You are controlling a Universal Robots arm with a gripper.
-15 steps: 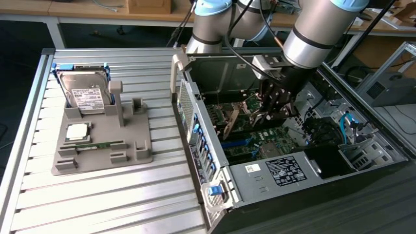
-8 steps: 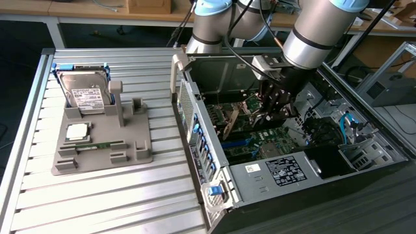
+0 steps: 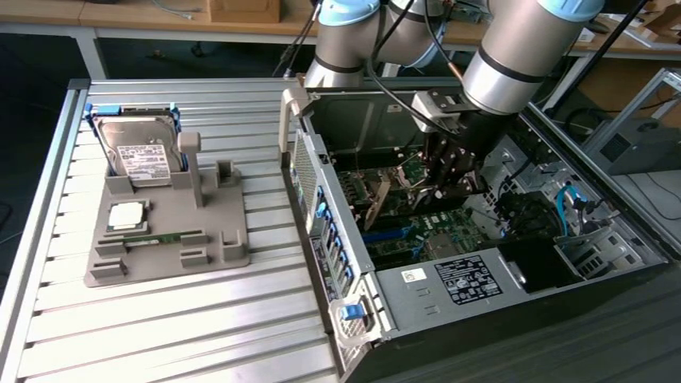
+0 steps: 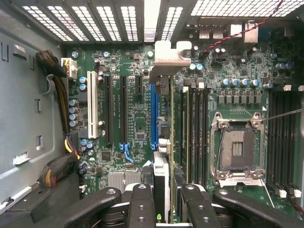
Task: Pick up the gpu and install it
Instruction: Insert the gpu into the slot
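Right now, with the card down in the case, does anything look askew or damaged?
Nothing stands out. The gpu sits edge-on between the gripper fingers, running straight alongside the blue slot on the motherboard. No visible damage or loose parts around it.

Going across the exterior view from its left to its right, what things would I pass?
Hard drive on the grey holder tray → open computer case → gpu → gripper inside the case → blue cables.

Slatted metal table (image 3: 159, 319) carries a grey parts holder (image 3: 171, 239) and computer case (image 3: 479, 263)
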